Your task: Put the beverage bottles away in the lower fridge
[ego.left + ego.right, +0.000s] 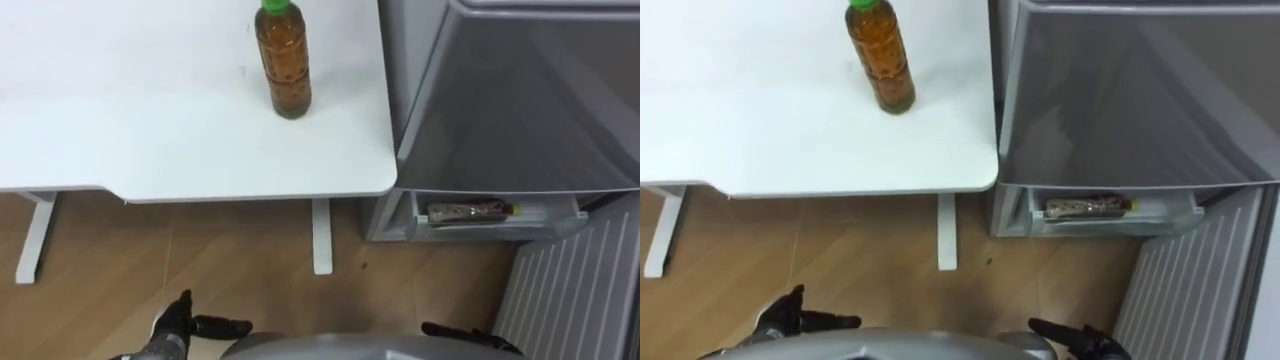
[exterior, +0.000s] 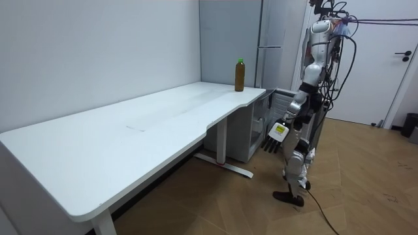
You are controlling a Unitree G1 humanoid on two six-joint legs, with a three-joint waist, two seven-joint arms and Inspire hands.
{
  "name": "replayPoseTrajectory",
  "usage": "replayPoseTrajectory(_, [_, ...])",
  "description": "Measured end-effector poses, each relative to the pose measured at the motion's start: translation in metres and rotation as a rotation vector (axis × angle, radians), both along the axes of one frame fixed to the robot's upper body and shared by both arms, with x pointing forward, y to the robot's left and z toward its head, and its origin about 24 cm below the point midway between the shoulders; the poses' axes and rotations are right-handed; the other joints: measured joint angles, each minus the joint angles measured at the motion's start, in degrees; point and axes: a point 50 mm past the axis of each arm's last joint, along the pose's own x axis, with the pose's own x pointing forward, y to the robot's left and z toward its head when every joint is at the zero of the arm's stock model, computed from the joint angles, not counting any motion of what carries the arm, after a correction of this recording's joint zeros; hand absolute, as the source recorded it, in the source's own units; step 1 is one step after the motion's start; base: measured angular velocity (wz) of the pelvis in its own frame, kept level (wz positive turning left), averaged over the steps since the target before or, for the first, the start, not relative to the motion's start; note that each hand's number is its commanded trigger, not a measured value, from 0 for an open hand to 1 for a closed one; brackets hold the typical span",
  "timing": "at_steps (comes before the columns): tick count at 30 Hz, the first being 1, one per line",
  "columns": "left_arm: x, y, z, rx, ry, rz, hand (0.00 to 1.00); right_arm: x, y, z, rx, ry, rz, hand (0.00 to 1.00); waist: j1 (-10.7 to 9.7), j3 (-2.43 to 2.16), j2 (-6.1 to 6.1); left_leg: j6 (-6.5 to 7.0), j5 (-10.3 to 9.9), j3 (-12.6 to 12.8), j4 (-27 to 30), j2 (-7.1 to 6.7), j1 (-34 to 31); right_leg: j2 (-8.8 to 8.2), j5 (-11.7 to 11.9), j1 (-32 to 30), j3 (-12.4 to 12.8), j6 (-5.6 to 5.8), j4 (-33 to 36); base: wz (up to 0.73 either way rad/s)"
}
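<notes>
Green-capped tea bottle (image 1: 283, 62) upright near surface (image 1: 150, 130) edge beside fridge (image 1: 520, 90), lower fridge drawer (image 1: 548, 226) open, left hand (image 1: 178, 322), right hand (image 1: 468, 336) slack, empty.

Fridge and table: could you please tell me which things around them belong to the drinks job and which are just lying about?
Job:
standing bottle
lying bottle, in the open lower drawer
fridge

Just about:
table, under the standing bottle
door, in the room view
</notes>
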Motion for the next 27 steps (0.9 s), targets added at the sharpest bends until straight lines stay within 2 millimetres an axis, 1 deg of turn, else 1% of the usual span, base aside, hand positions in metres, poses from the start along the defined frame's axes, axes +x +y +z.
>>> replayPoseTrajectory(3, [-0.006,0.002,-0.001,0.001,0.023,0.026,0.0,0.001,0.0,0.0,-0.008,0.017,0.039,0.0,0.0,0.03,-0.23,-0.01,-0.2,0.2,-0.2,0.01,0.6,-0.01,0.0,0.5,0.0,0.01,0.0,-0.02])
replayPoseTrajectory(4, [-0.008,0.004,-0.001,0.003,0.029,0.044,0.0,0.002,0.0,0.0,-0.008,0.022,0.051,0.0,-0.1,0.11,-0.32,-0.01,-0.4,0.1,-0.1,0.02,0.8,-0.01,0.0,0.8,0.0,0.05,-0.2,0.0])
replayPoseTrajectory(5, [-0.011,0.005,-0.001,0.007,0.037,0.056,0.0,0.002,0.0,0.0,-0.011,0.025,0.063,0.0,-0.1,0.07,-0.36,0.03,-0.5,0.1,-0.1,-0.03,0.9,-0.03,-0.1,1.2,0.0,0.11,-0.4,0.0])
replayPoseTrajectory(7, [-0.012,0.006,-0.001,0.004,0.042,0.087,0.0,0.002,-0.001,0.0,-0.013,0.025,0.064,0.0,-0.2,0.09,-0.39,0.09,-0.7,0.0,-0.1,-0.1,1.2,-0.02,-0.1,1.7,0.0,0.2,-0.9,0.0])
replayPoseTrajectory(9, [-0.018,0.009,-0.001,0.008,0.059,0.123,0.0,0.0,-0.001,0.0,-0.005,0.038,0.052,0.0,-0.1,0.25,-0.71,0.07,-1.1,-0.1,-0.1,-0.13,1.9,-0.02,-0.3,2.3,0.1,0.36,-1.0,0.0])
replayPoseTrajectory(11, [-0.023,0.012,-0.001,0.015,0.077,0.161,0.0,0.0,-0.001,0.0,-0.005,0.044,0.058,0.0,0.0,0.19,-0.83,0.13,-1.5,0.0,0.0,-0.18,2.4,-0.08,-0.6,2.9,0.2,0.48,-1.0,0.0])
replayPoseTrajectory(12, [-0.023,0.013,-0.001,0.02,0.081,0.167,0.0,0.0,-0.001,0.0,-0.006,0.046,0.065,0.0,0.0,0.14,-0.76,0.13,-1.6,0.0,0.0,-0.17,2.6,-0.08,-0.6,3.0,0.2,0.5,-1.0,-0.04])
replayPoseTrajectory(13, [-0.024,0.015,-0.001,0.028,0.083,0.188,0.0,0.0,-0.002,0.0,-0.005,0.048,0.074,0.0,0.0,0.15,-0.95,0.13,-1.7,0.1,-0.1,-0.18,2.8,-0.08,-0.7,3.2,0.3,0.55,-1.0,0.0])
replayPoseTrajectory(14, [-0.022,0.017,0.0,0.036,0.071,0.211,0.0,-0.001,-0.002,0.0,0.001,0.049,0.075,0.0,0.2,0.02,-0.81,0.11,-1.8,0.1,-0.1,-0.17,3.0,-0.08,-0.8,3.4,0.3,0.57,-1.0,0.0])
replayPoseTrajectory(16, [-0.024,0.021,0.002,0.05,0.057,0.265,0.0,-0.002,-0.001,0.0,0.002,0.047,0.074,0.0,0.3,0.01,-0.81,0.08,-1.9,0.2,-0.1,-0.14,3.5,-0.06,-0.8,3.8,0.4,0.57,-0.9,0.0])
replayPoseTrajectory(18, [-0.019,0.023,0.003,0.061,0.029,0.311,0.0,-0.003,-0.001,0.0,0.003,0.044,0.076,0.0,0.4,-0.02,-0.75,0.07,-2.1,0.2,-0.1,-0.09,3.9,-0.03,-0.8,4.3,0.5,0.59,-0.9,-0.02])
replayPoseTrajectory(20, [-0.019,0.022,0.003,0.068,0.02,0.369,0.0,-0.004,-0.001,0.0,-0.001,0.042,0.092,0.0,1.1,0.01,-0.83,0.14,-2.2,0.6,0.0,-0.06,3.9,-0.04,-0.8,4.4,0.6,0.61,-0.8,-0.06])
replayPoseTrajectory(23, [-0.023,0.02,0.002,0.057,0.016,0.456,0.0,-0.004,-0.002,0.0,-0.005,0.043,0.104,0.0,1.5,0.04,-0.8,0.16,-2.3,0.6,0.2,-0.02,4.0,-0.06,-0.8,4.5,0.3,0.61,-0.6,-0.02])
replayPoseTrajectory(27, [-0.028,0.02,0.001,0.06,0.024,0.514,0.0,-0.004,-0.001,0.0,-0.005,0.044,0.106,0.0,1.7,0.0,-0.93,0.16,-2.4,0.5,0.5,0.03,3.9,-0.05,-0.8,4.5,0.2,0.61,-0.4,0.0])
